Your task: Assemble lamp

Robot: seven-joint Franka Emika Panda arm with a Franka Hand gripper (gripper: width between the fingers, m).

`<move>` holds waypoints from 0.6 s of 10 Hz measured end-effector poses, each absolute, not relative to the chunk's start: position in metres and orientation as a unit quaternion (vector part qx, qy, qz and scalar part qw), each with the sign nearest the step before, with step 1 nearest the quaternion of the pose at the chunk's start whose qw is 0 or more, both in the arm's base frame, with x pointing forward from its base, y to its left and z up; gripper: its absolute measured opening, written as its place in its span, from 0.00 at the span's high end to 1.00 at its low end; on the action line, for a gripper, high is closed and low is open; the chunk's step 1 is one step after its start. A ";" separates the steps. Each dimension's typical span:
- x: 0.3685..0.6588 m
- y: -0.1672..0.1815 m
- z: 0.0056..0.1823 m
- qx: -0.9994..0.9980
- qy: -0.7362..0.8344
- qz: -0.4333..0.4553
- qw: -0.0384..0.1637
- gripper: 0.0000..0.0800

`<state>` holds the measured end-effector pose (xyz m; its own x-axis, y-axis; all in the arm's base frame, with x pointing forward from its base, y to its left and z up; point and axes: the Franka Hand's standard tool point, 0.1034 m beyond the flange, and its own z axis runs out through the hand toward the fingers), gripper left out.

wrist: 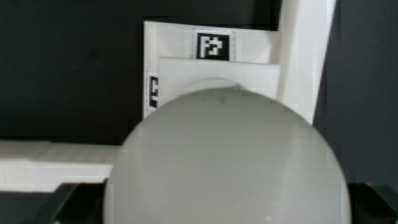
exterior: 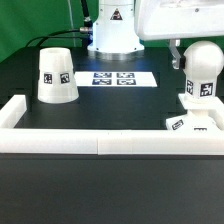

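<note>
In the exterior view, the shade (exterior: 58,75) is standing wide end down on the exterior view's left. It is well apart from the other parts and joined to nothing. On the exterior view's right, the bulb (exterior: 203,68) is standing upright over the base (exterior: 196,120), its neck appearing to meet the base's middle. I cannot tell whether it is fully seated. The gripper (exterior: 182,52) is reaching down to the bulb's upper part. One dark finger is lying against the bulb's side and the other is hidden. The marker board (exterior: 115,78) is lying further back, between the two groups. The base is sitting just behind the front rail (exterior: 100,142).

In the wrist view, the bulb's dome (wrist: 222,160) is filling the lower frame, very near the camera. The tagged base (wrist: 214,65) is showing beyond it, with a rail (wrist: 306,70) alongside. The fingers are clamping the bulb.

By my judgement, the bulb-to-base step is under way or nearly finished. Fitting the shade is what is remaining.
</note>
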<state>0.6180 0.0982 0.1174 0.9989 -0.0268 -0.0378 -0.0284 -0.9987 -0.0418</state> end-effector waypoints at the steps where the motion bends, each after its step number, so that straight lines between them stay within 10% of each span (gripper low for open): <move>1: 0.618 0.098 0.117 -0.998 0.047 0.019 0.021 0.28; 6: 0.617 0.097 0.117 -0.978 0.207 0.024 0.019 0.28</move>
<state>0.6171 0.0973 0.1170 0.9130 -0.4043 -0.0540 -0.4061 -0.9134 -0.0272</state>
